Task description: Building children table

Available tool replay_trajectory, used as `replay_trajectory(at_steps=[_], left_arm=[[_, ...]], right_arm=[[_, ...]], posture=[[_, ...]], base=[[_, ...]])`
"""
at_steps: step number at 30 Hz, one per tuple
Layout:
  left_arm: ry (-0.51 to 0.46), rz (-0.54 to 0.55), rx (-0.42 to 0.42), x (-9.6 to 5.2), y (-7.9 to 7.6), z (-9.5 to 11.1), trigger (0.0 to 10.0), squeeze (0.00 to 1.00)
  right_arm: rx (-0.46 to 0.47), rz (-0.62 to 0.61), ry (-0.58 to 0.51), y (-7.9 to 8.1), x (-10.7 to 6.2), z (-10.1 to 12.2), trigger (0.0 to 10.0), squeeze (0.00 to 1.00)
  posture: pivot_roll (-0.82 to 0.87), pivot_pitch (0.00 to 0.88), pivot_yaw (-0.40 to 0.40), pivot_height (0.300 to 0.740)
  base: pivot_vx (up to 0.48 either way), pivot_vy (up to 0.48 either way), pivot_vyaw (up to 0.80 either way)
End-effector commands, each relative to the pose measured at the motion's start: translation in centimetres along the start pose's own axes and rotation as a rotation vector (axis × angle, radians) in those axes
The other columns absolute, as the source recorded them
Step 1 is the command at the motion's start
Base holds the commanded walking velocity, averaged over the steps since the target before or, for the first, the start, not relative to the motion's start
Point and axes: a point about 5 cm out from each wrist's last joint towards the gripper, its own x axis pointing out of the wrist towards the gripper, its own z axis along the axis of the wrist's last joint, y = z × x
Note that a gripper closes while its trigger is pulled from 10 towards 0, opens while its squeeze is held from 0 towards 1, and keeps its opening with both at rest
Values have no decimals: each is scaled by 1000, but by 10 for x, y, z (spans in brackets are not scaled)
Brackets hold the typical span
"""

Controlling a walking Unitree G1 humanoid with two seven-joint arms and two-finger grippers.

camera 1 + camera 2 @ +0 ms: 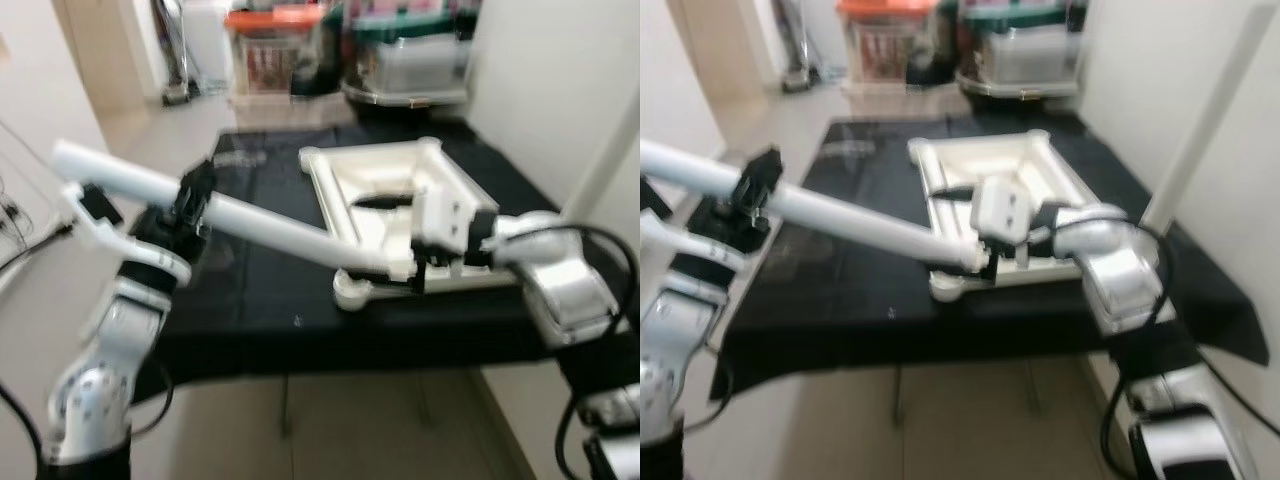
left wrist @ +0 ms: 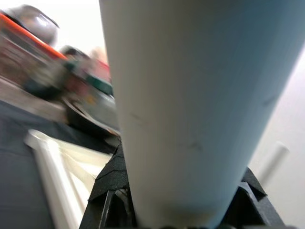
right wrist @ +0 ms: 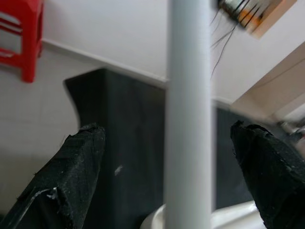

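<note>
A white children's table top [image 1: 440, 165] lies upside down on a black-covered surface [image 1: 250, 300]. A long white table leg [image 1: 270, 228] slants from the upper left down to my right gripper, well above the table top. My left gripper [image 1: 195, 195] is shut on the leg's upper part; in the left wrist view the leg [image 2: 190, 95] sits between the black fingers [image 2: 109, 181]. My right gripper [image 1: 418, 265] is at the leg's lower end in the air. In the right wrist view its fingers [image 3: 71, 181] stand open on either side of the leg [image 3: 188, 119], not touching it.
Storage bins, one with an orange lid [image 1: 272, 45] and a clear one with a green lid [image 1: 410, 50], stand on the floor behind. A white wall and a slanting white pole [image 1: 600, 170] close the right side. A red stool [image 3: 21, 38] stands by a wall.
</note>
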Motion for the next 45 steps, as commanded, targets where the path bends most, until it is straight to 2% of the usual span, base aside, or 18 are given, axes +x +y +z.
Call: replay_trajectory(at_steps=[1,2,6,8,11,15,18,21,23,24,27,28,37,44,45], left_arm=[[26,-29,2,3,-3,-4,10000,0],[57,-63,-3,5,-7,-8,10000,0],[88,-94,-15,6,-10,-14,10000,0],[144,-149,-41,6,-17,-26,10000,0],[179,-182,-53,4,-22,-33,10000,0],[191,-196,-51,3,-24,-36,10000,0],[203,-211,-51,4,-27,-40,10000,0],[210,-238,-43,11,-31,-44,10000,0],[212,-246,-39,12,-33,-45,10000,0],[215,-254,-36,14,-34,-46,10000,0],[216,-259,-35,15,-34,-47,10000,0],[215,-261,-38,16,-35,-48,10000,0],[193,-231,-60,15,-33,-52,10000,0],[146,-179,-45,15,-27,-50,10000,0],[119,-158,-22,15,-24,-48,10000,82]], right_arm=[[6,49,-2,6,6,0,10000,0],[27,84,3,9,11,-1,10000,0],[36,100,3,10,18,-2,10000,0],[42,94,-1,7,29,-2,10000,0],[54,80,-4,4,37,-1,10000,0],[66,75,6,4,40,-1,10000,0],[110,90,41,8,46,-5,10000,0],[241,168,125,23,54,-16,10000,0],[269,191,147,28,55,-19,10000,0],[287,212,167,32,56,-21,3451,0],[297,222,180,35,57,-24,3451,0],[324,225,192,39,60,-26,0,0],[374,151,170,37,70,-24,0,0],[423,90,163,34,71,-24,0,0],[442,77,162,35,71,-26,0,0]], posture=[[-53,0,11,740],[-52,0,9,740],[-51,0,8,740],[-44,0,4,740],[-41,0,3,740],[-41,0,3,740],[-41,0,2,740],[-40,0,1,740],[-40,0,1,740],[-40,0,1,740],[-42,0,0,740],[-42,0,0,740],[-45,0,-2,740],[-46,0,-5,740],[-44,0,-6,740]], base=[[0,0,0],[0,0,0],[0,0,0],[0,0,0],[0,0,0],[0,0,0],[0,0,0],[0,0,0],[0,0,0],[0,0,0],[0,0,0],[0,0,0],[0,0,0],[0,0,0],[0,0,0]])
